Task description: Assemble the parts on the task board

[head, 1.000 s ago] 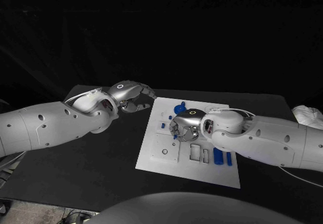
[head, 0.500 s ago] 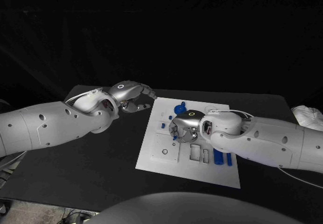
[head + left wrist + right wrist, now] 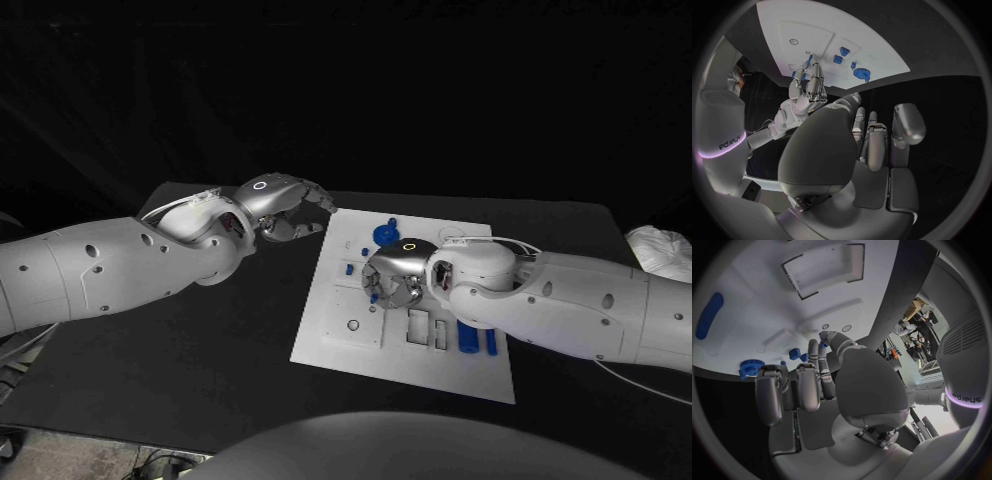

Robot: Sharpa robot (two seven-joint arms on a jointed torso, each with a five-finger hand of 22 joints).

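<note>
— Count on the task board (image 3: 325,335)?

— One white board mid-table; one blue gear (image 3: 384,234) at its far edge; two long blue parts (image 3: 467,338) lying side by side at the near right; small blue blocks (image 3: 842,54) beside the gear, number uncertain.

— Right hand?

— The right hand (image 3: 392,275) sits over the board's middle, fingers drawn together, pinching a slim blue part (image 3: 807,61) whose tip meets the board; the left wrist view shows this pinch, the head view shows it too.

— Left hand?

— The left hand (image 3: 286,206) hangs off the board's far left corner; fingers loosely curled, apart, holding nothing.
</note>
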